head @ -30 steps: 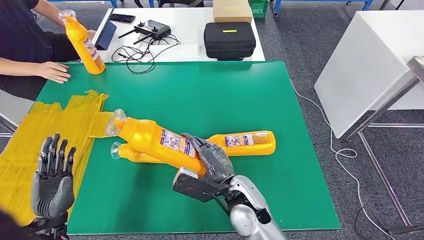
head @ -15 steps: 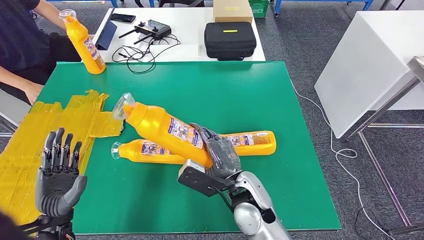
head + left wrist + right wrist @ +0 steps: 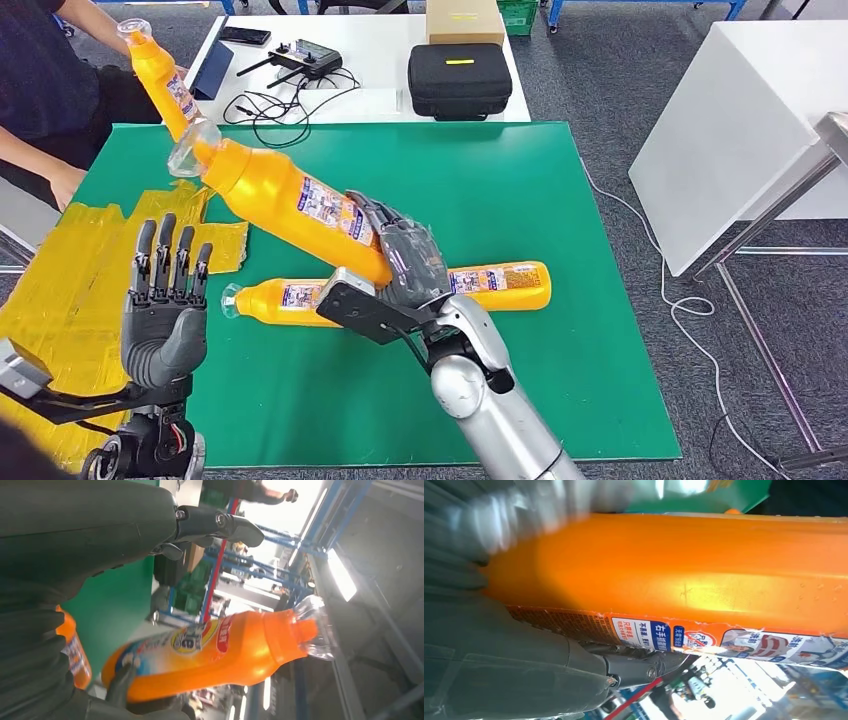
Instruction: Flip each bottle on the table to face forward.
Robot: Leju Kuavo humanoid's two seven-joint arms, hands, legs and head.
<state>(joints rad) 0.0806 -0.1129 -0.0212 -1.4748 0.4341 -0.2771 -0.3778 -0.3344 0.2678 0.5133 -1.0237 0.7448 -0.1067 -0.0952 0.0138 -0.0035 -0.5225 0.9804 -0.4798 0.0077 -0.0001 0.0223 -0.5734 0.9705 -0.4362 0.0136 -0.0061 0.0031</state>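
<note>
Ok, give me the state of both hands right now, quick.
Left hand: open, fingers spread and upright, holding nothing.
Right hand: gripping the lifted orange bottle near its base, clear of the green mat.

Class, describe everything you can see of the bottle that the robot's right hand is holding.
The held bottle is orange plastic with a clear cap on a narrower neck and a blue, white and red printed label around its body. The right hand grips it near the base. It is lifted clear of the green mat, tilted, cap pointing up and towards the far left, above another orange bottle lying flat. The left hand is raised with fingers spread nearby, not touching it.
</note>
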